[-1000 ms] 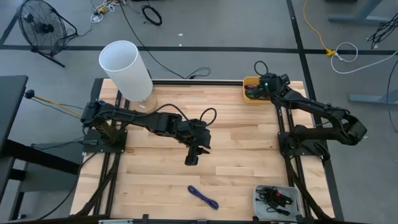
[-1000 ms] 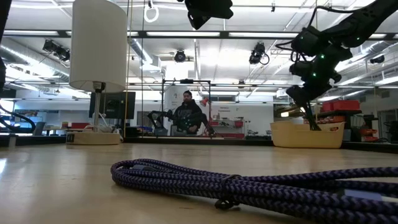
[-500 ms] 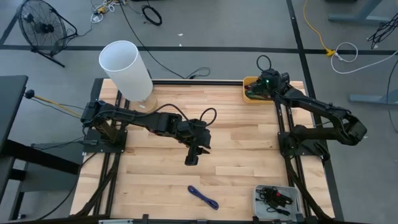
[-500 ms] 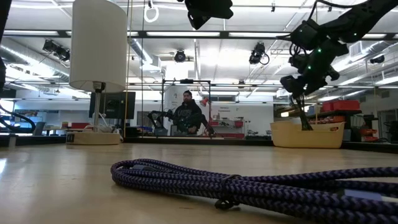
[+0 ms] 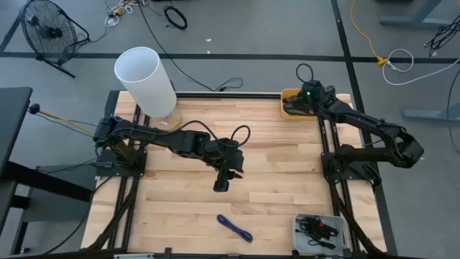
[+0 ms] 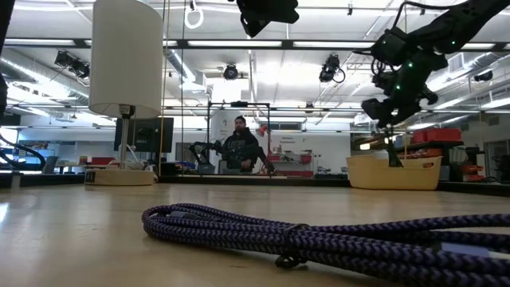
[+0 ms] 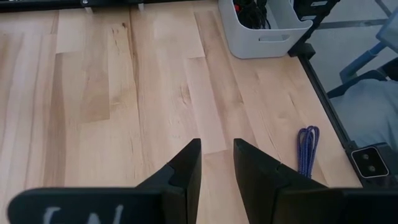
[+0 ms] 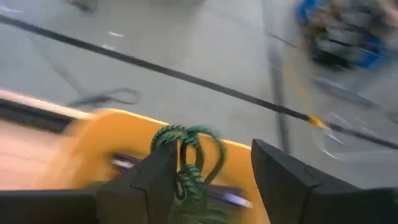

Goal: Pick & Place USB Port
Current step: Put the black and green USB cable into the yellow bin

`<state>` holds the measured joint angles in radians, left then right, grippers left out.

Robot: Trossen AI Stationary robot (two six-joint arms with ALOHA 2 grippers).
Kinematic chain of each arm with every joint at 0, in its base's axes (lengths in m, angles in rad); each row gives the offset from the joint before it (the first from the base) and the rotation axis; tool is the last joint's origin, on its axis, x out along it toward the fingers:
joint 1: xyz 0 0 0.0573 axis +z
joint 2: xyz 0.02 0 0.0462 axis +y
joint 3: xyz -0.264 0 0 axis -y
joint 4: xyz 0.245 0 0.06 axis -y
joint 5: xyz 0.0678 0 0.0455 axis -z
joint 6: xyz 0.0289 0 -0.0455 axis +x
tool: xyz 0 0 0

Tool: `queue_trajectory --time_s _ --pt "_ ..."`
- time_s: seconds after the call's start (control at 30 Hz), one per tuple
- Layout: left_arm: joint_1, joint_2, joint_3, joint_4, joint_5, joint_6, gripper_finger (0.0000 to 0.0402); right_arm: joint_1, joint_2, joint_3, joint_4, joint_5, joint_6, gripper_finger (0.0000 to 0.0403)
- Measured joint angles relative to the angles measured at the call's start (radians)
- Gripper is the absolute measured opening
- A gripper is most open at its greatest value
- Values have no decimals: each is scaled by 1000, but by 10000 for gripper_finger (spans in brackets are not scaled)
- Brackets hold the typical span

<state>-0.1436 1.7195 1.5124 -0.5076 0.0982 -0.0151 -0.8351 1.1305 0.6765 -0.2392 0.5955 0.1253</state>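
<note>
The right gripper (image 8: 208,180) is poised over the yellow bin (image 5: 290,105) at the far right corner of the table (image 5: 273,155); its fingers (image 8: 152,177) are seen spread apart in the right wrist view, with a green braided cable (image 8: 186,158) lying between them; whether the cable is actually clasped or merely framed by the fingers cannot be told. Directly below and slightly ahead of this gripper the bin's other contents are blurred, so no USB part can be picked out among them with certainty.

The left gripper (image 7: 216,163) is held above the middle of the table, its fingers set slightly apart with nothing between them; ahead of it and off to one side a purple braided cable (image 7: 306,149) is laid on the wood, its long axis running roughly in line with the gripper's forward direction; a grey tray (image 7: 267,28) of dark parts is placed farther ahead. The purple cable is judged much nearer the left arm than the right, so an approach from the left gripper would be the shorter one.
</note>
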Motion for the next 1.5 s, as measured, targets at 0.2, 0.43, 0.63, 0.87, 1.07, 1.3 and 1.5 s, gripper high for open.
queue_trajectory --time_s 0.2,0.43,0.63,0.87,1.07,1.3,1.5 --pt "-2 0 0 1 0 1 99 0 28 1 -61 -34 -83 205" --pt "-2 0 0 4 0 0 99 -5 108 1 -19 -19 33 200" --pt "-5 0 0 1 -1 15 99 -12 143 0 -30 -116 -29 196" --pt "-5 0 0 5 -35 27 99 -1 142 107 -212 -61 -79 196" --pt "-5 0 0 5 -34 26 99 6 142 121 -256 -134 -39 196" --pt "-7 0 0 4 -34 26 99 6 142 160 -337 -227 -55 196" --pt "-6 0 0 4 -34 26 99 27 142 195 -397 -185 -55 196"
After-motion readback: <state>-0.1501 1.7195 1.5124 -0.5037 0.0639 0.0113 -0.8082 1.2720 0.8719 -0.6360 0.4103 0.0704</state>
